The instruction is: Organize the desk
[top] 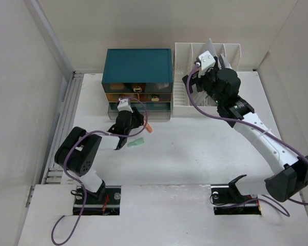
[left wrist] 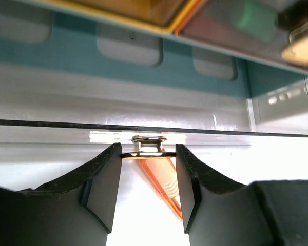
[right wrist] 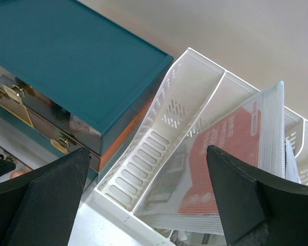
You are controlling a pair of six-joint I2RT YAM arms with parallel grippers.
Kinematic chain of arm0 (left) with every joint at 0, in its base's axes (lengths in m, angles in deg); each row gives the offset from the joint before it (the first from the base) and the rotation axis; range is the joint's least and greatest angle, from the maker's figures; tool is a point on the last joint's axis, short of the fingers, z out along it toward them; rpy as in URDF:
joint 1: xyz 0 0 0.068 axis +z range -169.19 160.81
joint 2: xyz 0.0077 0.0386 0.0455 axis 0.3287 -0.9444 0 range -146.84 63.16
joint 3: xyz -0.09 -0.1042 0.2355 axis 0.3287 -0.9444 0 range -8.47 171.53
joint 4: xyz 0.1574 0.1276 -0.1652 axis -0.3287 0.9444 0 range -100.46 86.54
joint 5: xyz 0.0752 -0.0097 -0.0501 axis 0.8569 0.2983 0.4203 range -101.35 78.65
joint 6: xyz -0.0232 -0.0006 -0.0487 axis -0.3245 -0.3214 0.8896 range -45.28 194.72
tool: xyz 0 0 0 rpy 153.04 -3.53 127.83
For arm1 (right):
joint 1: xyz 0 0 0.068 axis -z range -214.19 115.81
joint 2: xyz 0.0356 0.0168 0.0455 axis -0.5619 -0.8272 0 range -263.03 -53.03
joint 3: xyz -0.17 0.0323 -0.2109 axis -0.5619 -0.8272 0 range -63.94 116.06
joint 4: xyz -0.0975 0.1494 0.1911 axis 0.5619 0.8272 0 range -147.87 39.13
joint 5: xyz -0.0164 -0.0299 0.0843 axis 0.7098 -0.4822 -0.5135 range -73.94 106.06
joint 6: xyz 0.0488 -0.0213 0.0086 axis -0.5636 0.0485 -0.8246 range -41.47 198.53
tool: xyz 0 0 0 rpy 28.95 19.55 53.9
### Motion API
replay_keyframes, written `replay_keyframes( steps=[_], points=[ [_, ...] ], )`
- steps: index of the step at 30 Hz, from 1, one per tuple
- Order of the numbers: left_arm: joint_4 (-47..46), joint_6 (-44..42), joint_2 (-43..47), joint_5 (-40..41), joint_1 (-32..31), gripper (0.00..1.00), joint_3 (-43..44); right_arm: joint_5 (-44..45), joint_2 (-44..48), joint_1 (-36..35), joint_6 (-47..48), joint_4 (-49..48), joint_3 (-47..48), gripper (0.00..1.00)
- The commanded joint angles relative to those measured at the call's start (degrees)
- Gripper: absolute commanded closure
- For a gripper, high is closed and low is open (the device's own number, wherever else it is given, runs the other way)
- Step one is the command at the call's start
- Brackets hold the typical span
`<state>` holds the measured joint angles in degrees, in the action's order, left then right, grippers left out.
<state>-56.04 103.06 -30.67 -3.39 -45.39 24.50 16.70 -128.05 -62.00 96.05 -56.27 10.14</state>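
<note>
White surface (top: 195,154) spreads beneath both arms. Left claw (left wrist: 149,156) stands narrowly parted around a drawer handle (left wrist: 149,144) of the teal box (top: 137,64); right claw (right wrist: 148,154) gapes wide above the file rack (right wrist: 159,128).

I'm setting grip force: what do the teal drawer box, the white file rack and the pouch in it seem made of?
The teal drawer box: probably plastic, matte, smooth flat top; painted metal is possible. The white file rack: moulded plastic, slight sheen, thin walls with slots. The pouch: soft translucent plastic with mesh, its fine grid showing over the red print inside.
</note>
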Motion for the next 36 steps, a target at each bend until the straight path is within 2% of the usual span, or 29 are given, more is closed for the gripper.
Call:
replay_keyframes(
  steps=[1,20,25,36],
  points=[
    [0.1,2.3,3.9,0.8,-1.6,0.64,-3.0,-1.3,0.2,0.0,-1.2,-3.4,0.3,0.00],
    [0.1,7.9,13.4,5.6,-9.3,0.64,-14.0,-3.9,-0.8,0.0,-1.7,-3.4,-0.3,0.00],
    [0.1,7.9,13.9,7.2,-9.3,0.64,-14.0,-3.9,-1.4,0.0,-1.7,-3.4,-0.3,0.00],
    [1.1,6.1,7.5,7.9,-7.8,0.64,-7.0,-3.9,-1.9,0.0,-1.7,-3.4,-0.3,0.00]
  ],
)
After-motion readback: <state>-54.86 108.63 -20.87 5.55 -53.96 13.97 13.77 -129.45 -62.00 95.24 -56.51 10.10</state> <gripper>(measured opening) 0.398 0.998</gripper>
